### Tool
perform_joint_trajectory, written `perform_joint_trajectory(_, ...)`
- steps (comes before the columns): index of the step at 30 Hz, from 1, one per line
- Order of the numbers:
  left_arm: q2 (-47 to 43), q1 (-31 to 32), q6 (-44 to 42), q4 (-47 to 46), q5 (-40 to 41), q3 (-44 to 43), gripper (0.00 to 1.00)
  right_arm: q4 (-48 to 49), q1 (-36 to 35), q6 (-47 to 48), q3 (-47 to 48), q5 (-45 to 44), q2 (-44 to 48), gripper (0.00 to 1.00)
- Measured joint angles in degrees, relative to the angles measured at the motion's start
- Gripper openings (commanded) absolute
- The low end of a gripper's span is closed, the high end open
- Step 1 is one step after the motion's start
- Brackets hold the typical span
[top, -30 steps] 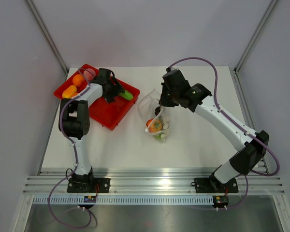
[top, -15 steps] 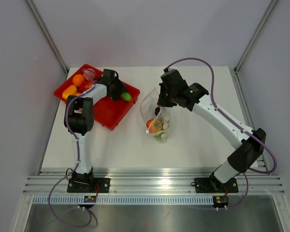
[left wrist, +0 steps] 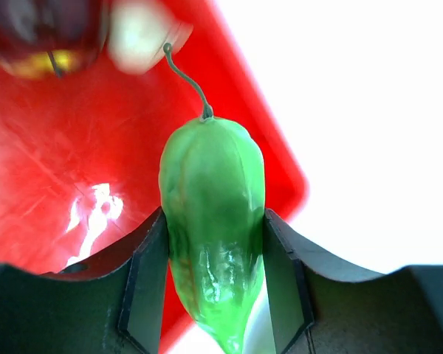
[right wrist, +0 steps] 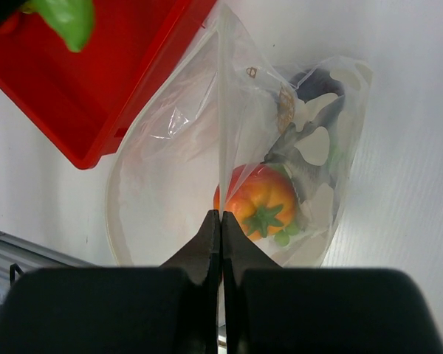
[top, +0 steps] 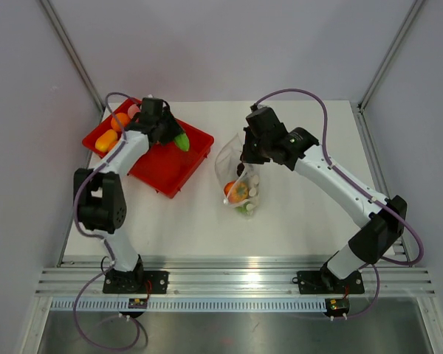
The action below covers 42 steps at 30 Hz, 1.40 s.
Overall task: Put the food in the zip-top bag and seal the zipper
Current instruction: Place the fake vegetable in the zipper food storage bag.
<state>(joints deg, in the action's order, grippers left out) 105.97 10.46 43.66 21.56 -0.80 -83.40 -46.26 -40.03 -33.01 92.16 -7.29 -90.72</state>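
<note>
Now the left gripper [left wrist: 215, 284] is clamping a green pepper [left wrist: 210, 184] over the red tray [top: 170, 175], upper left; the right gripper [right wrist: 220, 221] is pinching the zip-top bag [right wrist: 166, 169], propping its mouth open for loading.

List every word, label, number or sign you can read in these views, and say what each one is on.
No text can be read in any view.
Zip-top bag: small printed marks, too small and blurred to read.
Small stickers at the near edge of the top view: too small to read.
</note>
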Motion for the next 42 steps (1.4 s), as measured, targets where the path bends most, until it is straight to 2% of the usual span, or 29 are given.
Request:
perform_joint_trajectory(3,-10.75,0.28,-3.61,0.31,-0.39,0.72,0.21,0.2,0.0,-0.37,-0.74,0.57,0.11,0.0)
perform_joint_trajectory(6,-21.44,1.81,-7.23,-0.02,-1.77,1.6,0.14,0.68,0.0,-0.76,-1.18,0.98,0.13,0.0)
perform_joint_trajectory(11,-33.27,10.19,-11.85,0.74,-4.04,1.81,0.0,1.57,0.0,-1.6,-1.22,1.75,0.15,0.0)
perform_joint_trajectory(16,-35.5,17.99,-12.39,1.11,-6.75,4.96,0.0,1.95,0.0,-2.69,-1.22,2.47,0.26,0.0)
perform_joint_trajectory(22,-31.67,24.26,-12.41,1.46,-7.74,9.6,0.0,2.08,0.0,-3.69,-1.46,3.1,1.29,0.0)
perform_joint_trajectory(23,-31.04,24.74,-12.41,1.27,-7.76,10.16,0.01,2.08,0.0,-3.78,-1.49,3.32,1.55,0.0)
perform_joint_trajectory(24,-30.42,25.16,-12.41,1.05,-7.78,10.75,0.07,2.08,0.0,-3.89,-1.49,3.41,1.84,0.0)
perform_joint_trajectory(25,-29.9,25.46,-12.37,1.03,-7.78,11.13,0.17,2.08,0.0,-3.93,-1.49,3.43,2.03,0.0)
perform_joint_trajectory(27,-28.92,25.75,-12.35,0.79,-7.78,11.61,0.51,2.08,0.0,-3.96,-1.49,3.45,2.4,0.0)
perform_joint_trajectory(31,-27.76,25.97,-12.66,0.94,-7.78,11.82,0.78,2.05,0.0,-3.96,-1.49,3.43,2.58,0.0)
perform_joint_trajectory(35,-28.15,25.97,-13.11,2.32,-7.74,11.06,0.79,2.05,0.0,-3.93,-1.53,3.39,2.58,0.0)
perform_joint_trajectory(40,-30.08,25.97,-15.45,5.97,-6.62,6.27,0.63,2.08,0.0,-3.89,-1.53,3.39,2.58,0.0)
perform_joint_trajectory(42,-31.65,25.18,-16.68,6.75,-5.7,4.37,0.62,2.08,0.0,-3.87,-1.53,3.37,2.58,0.0)
